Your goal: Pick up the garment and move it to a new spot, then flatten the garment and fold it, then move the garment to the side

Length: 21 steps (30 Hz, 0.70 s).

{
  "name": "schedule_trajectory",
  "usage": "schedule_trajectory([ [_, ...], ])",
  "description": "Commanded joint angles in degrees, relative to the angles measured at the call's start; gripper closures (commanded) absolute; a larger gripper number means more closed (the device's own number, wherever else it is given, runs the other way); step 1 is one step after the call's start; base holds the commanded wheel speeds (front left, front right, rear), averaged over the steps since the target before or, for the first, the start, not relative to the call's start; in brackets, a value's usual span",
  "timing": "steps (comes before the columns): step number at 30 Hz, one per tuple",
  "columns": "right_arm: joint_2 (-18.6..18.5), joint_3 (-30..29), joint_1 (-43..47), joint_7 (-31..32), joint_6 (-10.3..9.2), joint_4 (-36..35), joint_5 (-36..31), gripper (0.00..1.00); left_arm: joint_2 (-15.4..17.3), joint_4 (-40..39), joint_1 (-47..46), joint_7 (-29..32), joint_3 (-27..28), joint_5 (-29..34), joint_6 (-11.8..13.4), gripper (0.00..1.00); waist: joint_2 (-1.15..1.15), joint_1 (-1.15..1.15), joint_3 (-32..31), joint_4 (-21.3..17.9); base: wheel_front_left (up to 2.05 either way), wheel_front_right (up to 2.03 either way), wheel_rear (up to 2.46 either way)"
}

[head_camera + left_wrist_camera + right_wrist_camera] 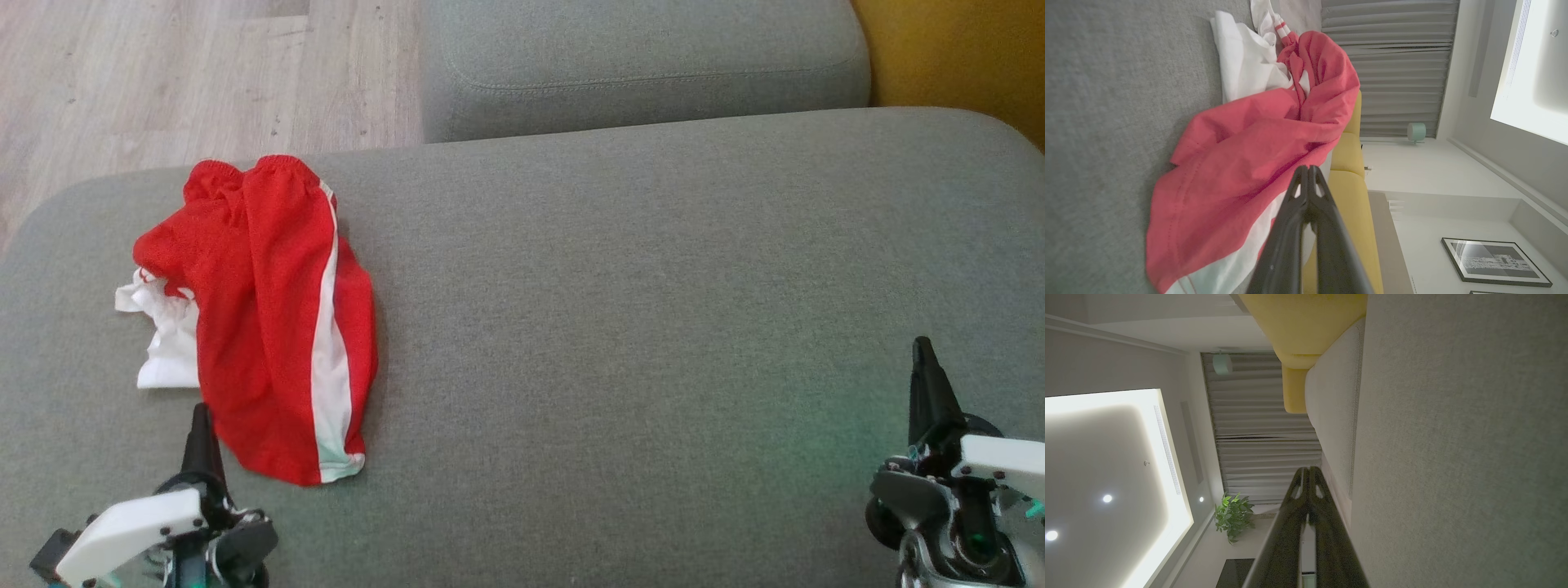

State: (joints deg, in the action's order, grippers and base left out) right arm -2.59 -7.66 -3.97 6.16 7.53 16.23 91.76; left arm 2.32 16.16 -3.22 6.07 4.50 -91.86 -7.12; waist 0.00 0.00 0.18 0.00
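Looks down from the head onto a grey sofa seat (pixel 653 327) and finds the garment (pixel 269 318), red with a white side stripe, lying crumpled near the seat's left edge, gathered waistband toward the far edge and hem toward the near one. Notes white cloth (pixel 167 335) bunched out from under the red on the left-edge side; cannot tell whether part of the same piece. Places the left gripper (pixel 198 416) by the near left corner, jaws pressed fully together with nothing between them, tips just beside the garment's near hem; cannot tell whether touching. Places the right gripper (pixel 922 347) by the near right corner, jaws likewise closed tight and empty, above bare seat and well apart from the garment. Beyond the far edge, picks out a second grey cushion (pixel 645 73), a pale wooden floor (pixel 163 82) off the far left corner and yellow upholstery (pixel 963 57) off the far right.
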Motion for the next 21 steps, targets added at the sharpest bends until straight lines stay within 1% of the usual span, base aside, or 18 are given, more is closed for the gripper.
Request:
schedule_trajectory([
  [1, -0.29, 1.17, -2.21, 0.31, -0.04, -2.21, 0.42, 1.0, 0.55, -2.13, -2.97, 0.4, 2.0, -0.33, -0.36, 1.0, 0.0, 0.0, 0.0, 0.0, 0.0, 0.0, 0.0],
  [2, -0.29, 1.17, -2.21, 0.31, -0.04, -2.21, 0.42, 1.0, 0.55, -2.13, -2.97, 0.4, 2.0, -0.33, -0.36, 1.0, 0.0, 0.0, 0.0, 0.0, 0.0, 0.0, 0.0],
  [3, 0.02, 0.03, 0.01, -0.02, 0.0, 0.2, -0.02, 0.0, -0.03, 0.21, 0.03, -0.03, -0.02, 0.01, 0.05, 0.0, 0.0, 0.0, 0.0, 0.0, 0.0, 0.0, 0.0],
  [7, 0.12, 0.24, 0.9, -0.11, 0.0, 2.36, -0.06, 0.0, -0.23, 2.3, 0.96, -0.12, -0.22, 0.03, 0.06, 0.0, 0.0, 0.0, 0.02, 0.0, 0.0, 0.0, 0.0],
  [13, 0.1, 1.1, 0.96, -1.13, 0.0, 1.55, -0.89, 0.0, -0.19, 1.44, 1.25, -1.14, -0.51, 0.4, 0.04, 0.0, 0.0, 0.0, -0.02, -0.09, 0.0, 0.0, 0.0],
  [21, 0.07, 1.36, 0.98, -2.48, 0.0, 1.06, -3.59, 0.0, -0.14, 0.75, 1.49, -2.48, 0.13, 1.61, 0.02, 0.0, 0.0, 0.0, -0.09, -0.09, 0.0, 0.0, 0.0],
])
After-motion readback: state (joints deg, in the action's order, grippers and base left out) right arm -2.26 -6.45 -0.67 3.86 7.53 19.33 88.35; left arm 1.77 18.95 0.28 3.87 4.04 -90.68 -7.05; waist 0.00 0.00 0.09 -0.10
